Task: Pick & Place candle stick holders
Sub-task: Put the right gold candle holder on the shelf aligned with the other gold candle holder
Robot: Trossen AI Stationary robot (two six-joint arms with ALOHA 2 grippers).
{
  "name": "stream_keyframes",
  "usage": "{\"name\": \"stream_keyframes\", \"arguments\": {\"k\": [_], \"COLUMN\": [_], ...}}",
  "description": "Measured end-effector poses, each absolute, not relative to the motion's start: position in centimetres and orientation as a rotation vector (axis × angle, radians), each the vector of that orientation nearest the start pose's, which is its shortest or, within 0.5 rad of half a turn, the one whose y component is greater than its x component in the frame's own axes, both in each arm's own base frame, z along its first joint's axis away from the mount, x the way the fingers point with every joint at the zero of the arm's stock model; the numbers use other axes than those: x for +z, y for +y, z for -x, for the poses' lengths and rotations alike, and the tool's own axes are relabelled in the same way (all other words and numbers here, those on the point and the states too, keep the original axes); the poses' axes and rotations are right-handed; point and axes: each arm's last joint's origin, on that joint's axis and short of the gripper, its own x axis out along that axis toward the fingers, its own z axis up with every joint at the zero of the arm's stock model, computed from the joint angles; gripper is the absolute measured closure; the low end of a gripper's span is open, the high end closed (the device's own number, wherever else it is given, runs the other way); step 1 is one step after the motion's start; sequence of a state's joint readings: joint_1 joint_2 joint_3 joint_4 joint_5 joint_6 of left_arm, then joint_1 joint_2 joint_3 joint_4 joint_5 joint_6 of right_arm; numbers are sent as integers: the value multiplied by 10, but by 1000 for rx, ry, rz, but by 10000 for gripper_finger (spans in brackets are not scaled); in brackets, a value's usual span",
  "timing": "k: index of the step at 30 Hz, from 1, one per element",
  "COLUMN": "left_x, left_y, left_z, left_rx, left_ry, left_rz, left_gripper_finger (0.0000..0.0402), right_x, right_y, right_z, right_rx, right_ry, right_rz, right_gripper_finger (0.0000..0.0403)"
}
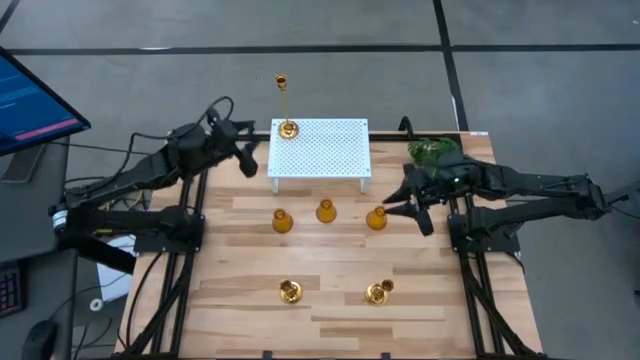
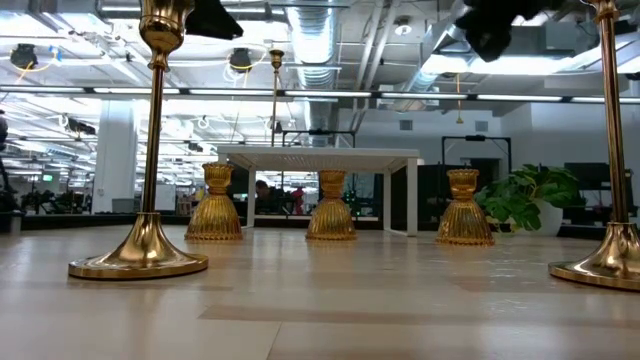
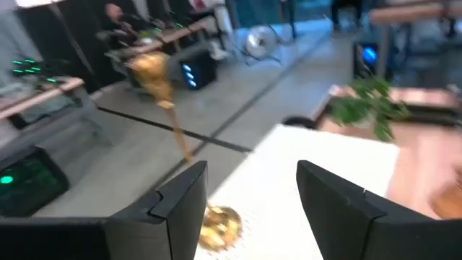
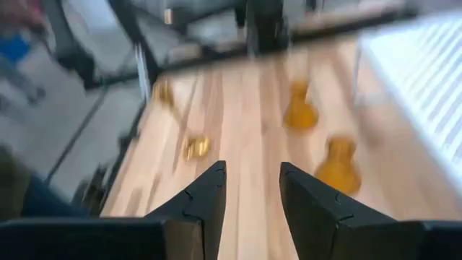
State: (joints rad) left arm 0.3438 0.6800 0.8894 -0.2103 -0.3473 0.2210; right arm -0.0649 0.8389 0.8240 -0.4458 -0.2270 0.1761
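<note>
Dark fingers of the left gripper (image 3: 249,209) stand spread and empty just beside the white perforated stand (image 1: 320,150), where one brass candlestick (image 1: 287,128) rises upright at the corner nearest it. The right gripper (image 1: 398,207), parted and holding nothing, sits close beside the nearest amber holder (image 1: 376,219); two more amber holders (image 1: 326,212) line up beyond it. Two other brass candlesticks (image 1: 290,291) stand near the front edge of the wooden table (image 1: 250,270).

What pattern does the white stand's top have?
A grid of small holes across the white stand, clearest in the high view.
</note>
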Motion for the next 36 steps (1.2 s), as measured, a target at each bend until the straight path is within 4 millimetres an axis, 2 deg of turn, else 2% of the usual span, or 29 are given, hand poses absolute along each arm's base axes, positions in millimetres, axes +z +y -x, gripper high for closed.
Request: {"name": "stream_keyframes", "arguments": {"k": [5,9,13,17,20,26,30,36], "left_x": [369,369,370,371,371,371,372,372], "left_y": [39,28,19,12,10,9,9,9], "left_z": [-130,-128,-126,-124,-123,-123,-123,-123], "left_rx": [641,607,554,517,520,519,519,519], "left_ry": [174,159,128,116,114,113,109,105], "left_rz": [-206,-162,-130,-123,-125,-125,-124,-122], "left_gripper_finger": [188,188,188,188,188,188,188,188], "right_x": [314,300,283,266,252,220,201,179], "right_y": [10,27,47,69,86,104,111,116], "right_z": [-170,-157,-150,-150,-152,-144,-138,-140], "right_rx": [140,139,162,227,270,218,235,201], "right_ry": [765,1021,1130,1115,1028,971,967,738], "right_rz": [-332,-409,-459,-476,-470,-508,-549,-521], "right_gripper_finger": [287,287,287,287,287,279,234,152]}}
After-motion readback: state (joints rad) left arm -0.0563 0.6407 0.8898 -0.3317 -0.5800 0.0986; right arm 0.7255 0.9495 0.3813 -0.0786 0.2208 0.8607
